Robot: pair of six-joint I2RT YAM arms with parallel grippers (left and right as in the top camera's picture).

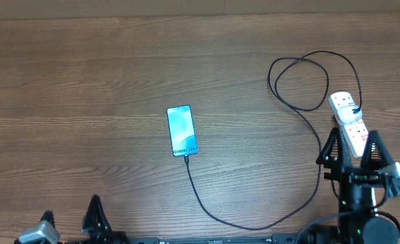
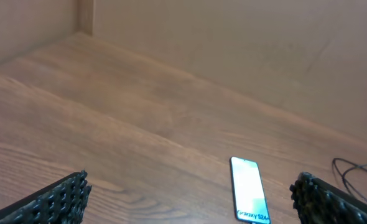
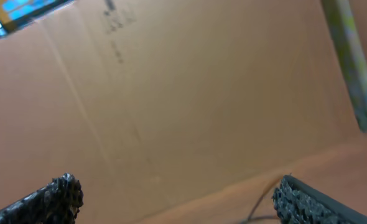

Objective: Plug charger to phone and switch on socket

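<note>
One step seemed left, switching on the socket (image 1: 349,125): the charger (image 1: 194,183) already joined it and the phone (image 1: 182,131). Both the left end effector (image 2: 193,199) and right end effector (image 1: 354,135) stood open.

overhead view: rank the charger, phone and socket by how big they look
1. charger: its cable spans by far the most table.
2. phone and socket: these look about alike. The socket's near end meets the right fingers, so I won't rank them.
</note>
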